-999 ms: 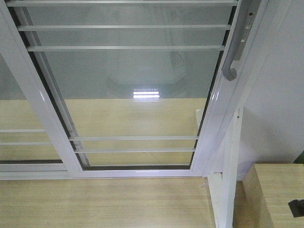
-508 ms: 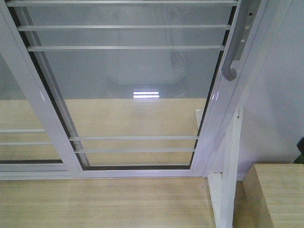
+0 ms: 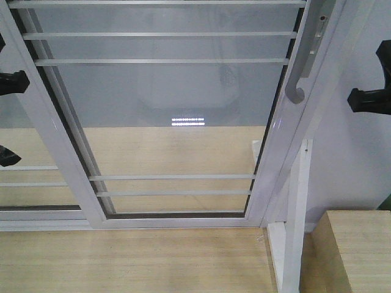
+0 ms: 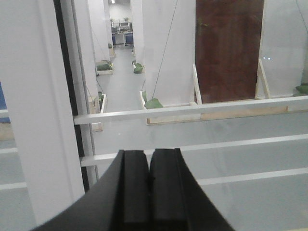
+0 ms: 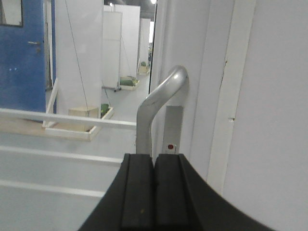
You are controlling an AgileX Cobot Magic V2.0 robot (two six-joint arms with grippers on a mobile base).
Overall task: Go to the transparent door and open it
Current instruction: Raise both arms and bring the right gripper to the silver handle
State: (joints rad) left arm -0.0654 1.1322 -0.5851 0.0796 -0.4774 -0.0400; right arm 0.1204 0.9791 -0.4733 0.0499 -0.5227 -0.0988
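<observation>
The transparent door [image 3: 165,110] stands ahead over a pale wood floor [image 3: 134,262], with the grey handle [image 3: 297,82] on its right stile and a white wall [image 3: 360,171] beyond the handle. The left hand [image 4: 148,163] and right hand [image 5: 154,166] are each pressed together, the right near the handle.

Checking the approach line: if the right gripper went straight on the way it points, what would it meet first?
Probably the grey handle: in the right wrist view the shut right gripper points at its curved end on the transparent door. How far apart they are is unclear.

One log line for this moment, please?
target: white-framed clear-glass sliding door | right hand shut, short of curved grey bar handle | left hand shut
</observation>
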